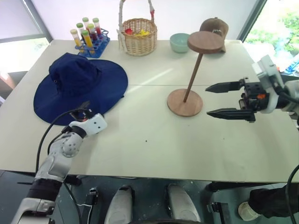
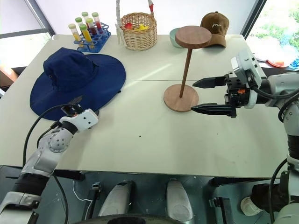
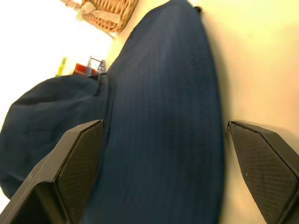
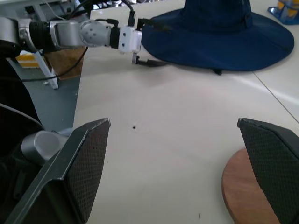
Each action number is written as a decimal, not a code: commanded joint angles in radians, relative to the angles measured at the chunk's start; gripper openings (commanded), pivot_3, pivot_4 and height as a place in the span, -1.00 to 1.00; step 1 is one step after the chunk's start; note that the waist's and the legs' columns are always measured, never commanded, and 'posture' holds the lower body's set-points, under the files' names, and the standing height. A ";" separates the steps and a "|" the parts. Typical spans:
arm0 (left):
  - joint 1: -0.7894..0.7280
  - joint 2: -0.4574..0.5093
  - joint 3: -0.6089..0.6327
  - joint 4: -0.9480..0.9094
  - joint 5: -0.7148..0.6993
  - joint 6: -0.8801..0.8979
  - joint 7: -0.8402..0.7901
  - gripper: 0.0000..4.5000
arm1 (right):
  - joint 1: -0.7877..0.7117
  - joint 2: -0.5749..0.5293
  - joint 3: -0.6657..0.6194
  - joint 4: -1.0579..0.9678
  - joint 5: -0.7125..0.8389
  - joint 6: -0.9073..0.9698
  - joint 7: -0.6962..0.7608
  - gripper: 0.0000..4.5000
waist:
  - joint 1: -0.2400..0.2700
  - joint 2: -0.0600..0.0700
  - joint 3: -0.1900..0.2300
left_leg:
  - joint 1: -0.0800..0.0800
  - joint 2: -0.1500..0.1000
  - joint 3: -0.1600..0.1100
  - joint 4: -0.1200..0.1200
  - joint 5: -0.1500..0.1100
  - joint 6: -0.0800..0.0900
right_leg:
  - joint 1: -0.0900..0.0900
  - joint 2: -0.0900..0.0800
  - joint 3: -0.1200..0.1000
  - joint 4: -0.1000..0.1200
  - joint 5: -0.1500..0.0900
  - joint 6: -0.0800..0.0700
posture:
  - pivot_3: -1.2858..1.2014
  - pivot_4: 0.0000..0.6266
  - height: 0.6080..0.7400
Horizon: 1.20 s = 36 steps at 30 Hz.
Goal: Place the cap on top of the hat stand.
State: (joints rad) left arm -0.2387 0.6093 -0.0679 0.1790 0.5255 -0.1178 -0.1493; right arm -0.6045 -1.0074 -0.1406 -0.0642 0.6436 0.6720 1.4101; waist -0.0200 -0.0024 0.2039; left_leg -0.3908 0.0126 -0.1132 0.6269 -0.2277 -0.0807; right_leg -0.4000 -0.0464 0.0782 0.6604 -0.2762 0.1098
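Where fingers (image 3: 79, 172) spread, cap (image 1: 79, 86) brim between.

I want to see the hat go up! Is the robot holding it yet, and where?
Not yet. The left gripper is open at the near brim of the cap. The right gripper is open beside the hat stand.

Along the table's (image 1: 154, 140) far edge I see a rack of test tubes (image 1: 88, 35), a wicker basket (image 1: 138, 36), a pale bowl (image 1: 179, 42) and a brown baseball cap (image 2: 214, 28); the basket's contents look like small toys, perhaps.
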 commanded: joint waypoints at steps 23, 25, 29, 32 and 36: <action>-0.206 0.146 -0.018 0.364 0.064 0.080 0.189 0.98 | 0.025 -0.016 -0.050 -0.059 0.053 0.005 -0.043 1.00 | -0.048 -0.001 0.001 | 0.000 0.000 -0.001 -0.005 0.000 0.000 | -0.003 0.001 0.000 0.001 0.002 0.003 | 0.03 -0.52 1.00; -0.244 0.140 -0.022 0.397 0.070 0.103 0.219 0.98 | 0.026 -0.015 -0.051 -0.063 0.056 0.007 -0.046 1.00 | -0.046 -0.002 0.001 | -0.001 0.000 -0.001 -0.005 0.000 0.000 | -0.004 0.001 0.000 0.001 0.002 0.003 | 0.03 -0.52 1.00; -0.301 0.131 -0.033 0.467 0.068 0.125 0.265 0.98 | 0.024 -0.013 -0.048 -0.065 0.057 0.007 -0.051 1.00 | -0.042 -0.003 0.002 | -0.002 0.000 -0.001 -0.004 0.000 0.000 | -0.004 0.000 0.000 0.001 0.001 0.003 | 0.03 -0.52 1.00; -0.333 0.127 -0.039 0.523 0.055 0.122 0.273 0.98 | 0.021 -0.014 -0.048 -0.063 0.057 0.006 -0.054 1.00 | -0.036 -0.003 0.002 | -0.002 0.000 -0.001 -0.005 0.000 0.000 | -0.004 0.000 0.000 0.000 0.001 0.003 | 0.03 -0.52 1.00; -0.343 0.124 -0.051 0.536 0.037 0.093 0.261 0.88 | 0.021 -0.015 -0.050 -0.063 0.057 0.004 -0.055 1.00 | -0.032 -0.003 0.002 | -0.002 0.000 -0.001 -0.005 0.000 0.000 | -0.004 0.000 0.000 0.000 0.001 0.004 | 0.03 -0.52 1.00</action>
State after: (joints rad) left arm -0.5642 0.7264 -0.1265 0.7287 0.5761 -0.0052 0.1070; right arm -0.5689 -1.0070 -0.1577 -0.1024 0.6819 0.6818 1.3564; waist -0.0525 -0.0059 0.2059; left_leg -0.3929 0.0128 -0.1139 0.6222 -0.2277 -0.0807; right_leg -0.4046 -0.0460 0.0780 0.6608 -0.2750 0.1133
